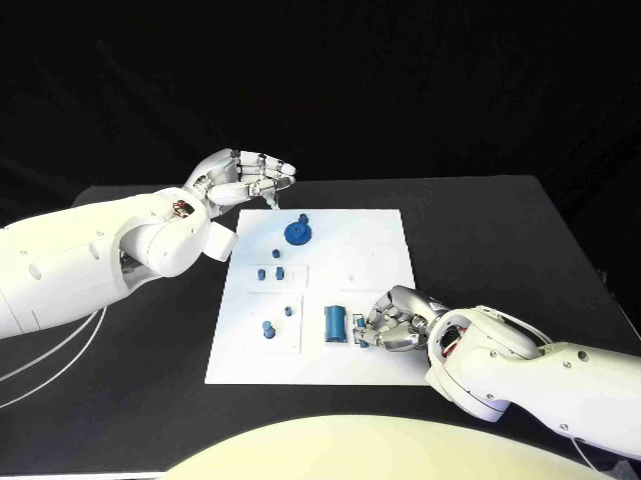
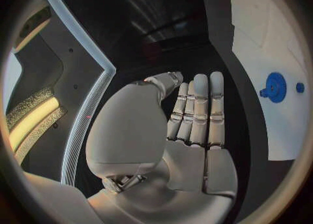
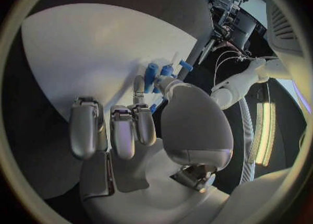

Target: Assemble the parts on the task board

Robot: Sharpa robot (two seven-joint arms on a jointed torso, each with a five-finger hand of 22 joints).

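The right robot hand curls its fingers down onto the near part of the white rectangular task board on the black counter, fingertips at a small blue part beside the upright blue cylinder; it pinches that piece. The left robot hand hovers off the far left corner, fingers pressed together, holding nothing. Seating this piece looks to be the step in hand, and calls next for careful alignment; the blue toothed gear sits at the far end.

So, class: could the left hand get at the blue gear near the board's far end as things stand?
Probably yes: the left hand hovers empty off the task board's far corner, with nothing between it and the blue gear.
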